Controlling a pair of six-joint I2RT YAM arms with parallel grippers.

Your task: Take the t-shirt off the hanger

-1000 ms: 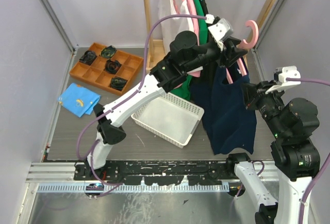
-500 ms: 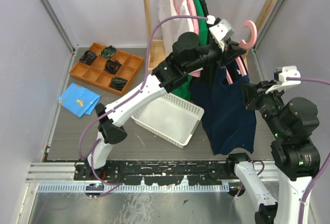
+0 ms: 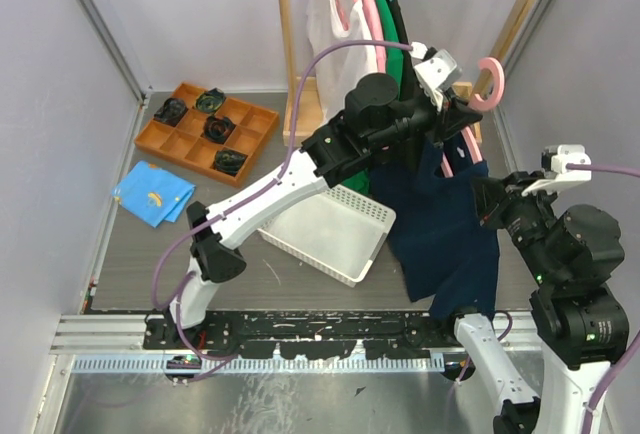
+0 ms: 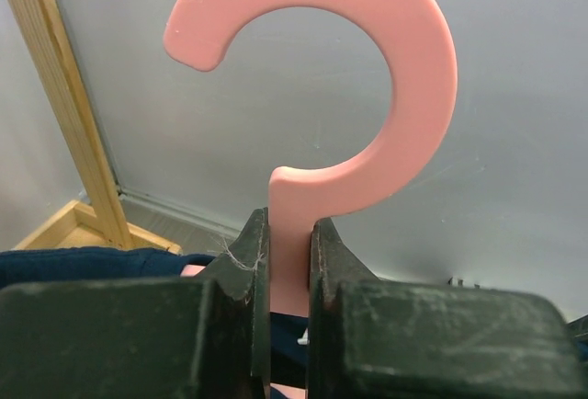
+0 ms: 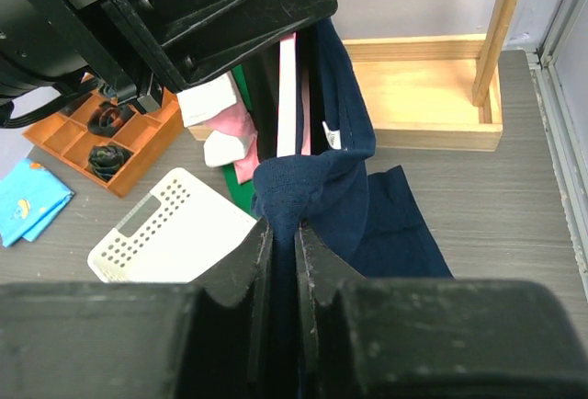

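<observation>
A pink hanger (image 3: 491, 62) is held up in the air at the right of the clothes rack, with a navy t-shirt (image 3: 440, 224) draped from it. My left gripper (image 3: 455, 104) is shut on the hanger's neck just below the hook; in the left wrist view the hanger (image 4: 423, 68) rises straight out of the left gripper (image 4: 289, 233). My right gripper (image 3: 487, 201) is shut on a bunched fold of the t-shirt (image 5: 340, 151) at its right side, the cloth pinched where the right gripper (image 5: 283, 229) closes. The hanger's shoulders are mostly hidden by cloth and arm.
A white perforated basket (image 3: 325, 229) sits on the table under the left arm. An orange compartment tray (image 3: 205, 129) and a blue cloth (image 3: 152, 194) lie at the left. More shirts hang on the wooden rack (image 3: 360, 4), whose wooden base (image 5: 432, 86) lies behind.
My left gripper has closed on the hanger's neck and lowered it slightly. The t-shirt has shifted with it; the right gripper keeps its hold and sits slightly lower.
</observation>
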